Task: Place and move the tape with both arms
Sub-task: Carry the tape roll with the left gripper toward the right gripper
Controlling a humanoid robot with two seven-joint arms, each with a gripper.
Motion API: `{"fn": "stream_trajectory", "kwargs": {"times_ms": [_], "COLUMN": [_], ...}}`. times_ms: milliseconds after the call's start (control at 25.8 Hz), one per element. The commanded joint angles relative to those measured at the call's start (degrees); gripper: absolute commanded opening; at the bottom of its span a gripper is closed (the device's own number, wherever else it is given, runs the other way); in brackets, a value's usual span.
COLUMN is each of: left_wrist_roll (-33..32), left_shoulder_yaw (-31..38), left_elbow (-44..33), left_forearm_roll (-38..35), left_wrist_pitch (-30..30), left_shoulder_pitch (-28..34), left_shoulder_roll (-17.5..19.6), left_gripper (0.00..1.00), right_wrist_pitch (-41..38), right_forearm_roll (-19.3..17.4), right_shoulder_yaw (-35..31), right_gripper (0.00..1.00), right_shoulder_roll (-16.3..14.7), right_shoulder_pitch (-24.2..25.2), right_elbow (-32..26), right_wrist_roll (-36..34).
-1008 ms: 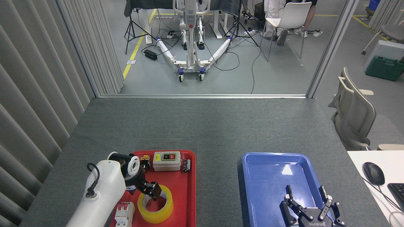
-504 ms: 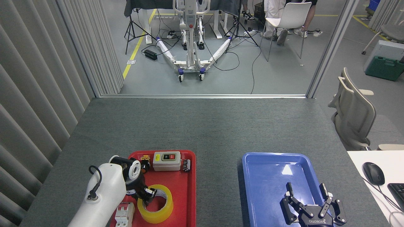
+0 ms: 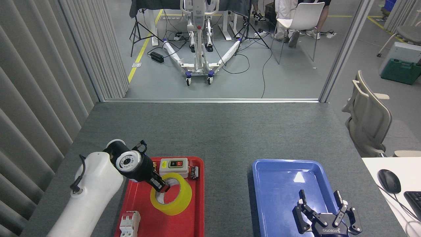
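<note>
Grey felt tabletop [image 3: 223, 131] fills mid-frame; at lower left, the left gripper [image 3: 160, 185] grasps the tape [image 3: 171, 194] by its rim, seemingly tilted above the red tray [image 3: 197, 214]. Lifting seems underway; next, carry it toward the blue tray [image 3: 279, 184], where the right gripper [image 3: 324, 219] waits with fingers spread.

Left claw [image 3: 160, 185] fingertips hidden inside tape [image 3: 171, 194].

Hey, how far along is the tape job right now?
Done: the left gripper has clamped the tape, which looks tilted up off the red tray. In hand: carrying it. Left: moving it across; the blue tray holds nothing, and the right gripper hangs open over it.
</note>
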Motion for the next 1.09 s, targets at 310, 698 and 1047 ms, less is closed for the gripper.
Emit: {"fn": "stream_trajectory", "kwargs": {"times_ms": [310,698,1047], "left_wrist_roll": [3.54,4.60,4.60], "left_shoulder_yaw": [-0.34,-1.66,-1.75], "left_elbow": [5.81,12.14,11.88], "left_forearm_roll": [40.21,40.74,41.00], "left_wrist_pitch": [-6.68,-6.68,-6.68], "left_shoulder_pitch": [-0.11,0.59,1.12], "left_shoulder_roll": [-8.69,-12.56,-12.91], "left_gripper": [0.00,0.00,0.00], "right_wrist_pitch": [-1.24,-42.37,-42.37], "right_forearm_roll": [-0.42,-9.65,-11.41], "right_shoulder_yaw": [0.58,2.51,6.02], "right_gripper": [1.00,1.00,1.00], "right_shoulder_roll": [-0.59,-4.37,-5.34], "right_shoulder_pitch": [0.31,0.23,-0.13], "right_elbow": [0.60,0.77,1.57], "right_wrist_roll": [-0.08,-12.21,-7.38]}}
